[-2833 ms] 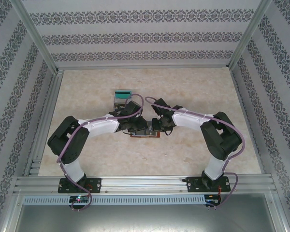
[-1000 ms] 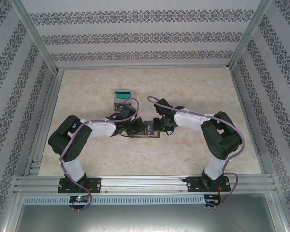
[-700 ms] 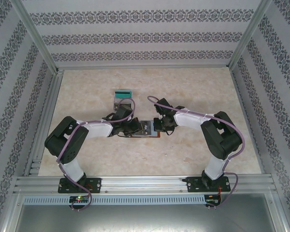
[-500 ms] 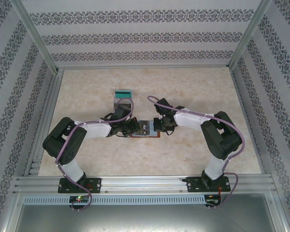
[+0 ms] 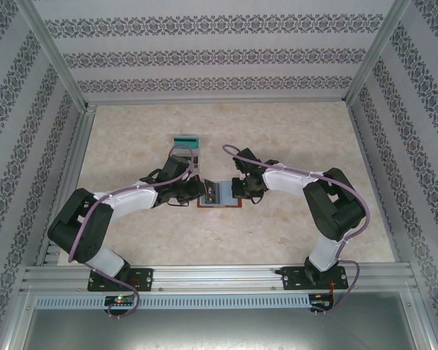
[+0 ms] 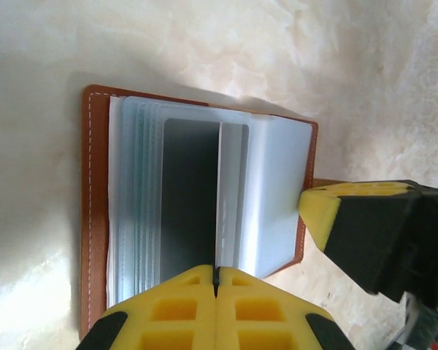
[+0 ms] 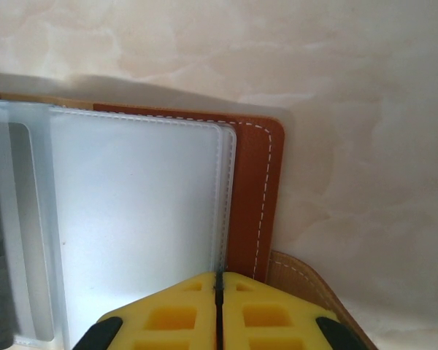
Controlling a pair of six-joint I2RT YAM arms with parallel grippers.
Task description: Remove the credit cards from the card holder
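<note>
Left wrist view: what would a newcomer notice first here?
The brown card holder lies open on the table, its clear sleeves fanned. The left gripper is shut on a thin sheet standing edge-on at its middle, and the right gripper rests at its right edge.

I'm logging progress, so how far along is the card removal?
Done: the card holder lies open. In hand: the right gripper pinches its sleeve side, the left gripper is shut on a thin upright edge, card or sleeve unclear. Left: the dark card, not yet out of its sleeve.
</note>
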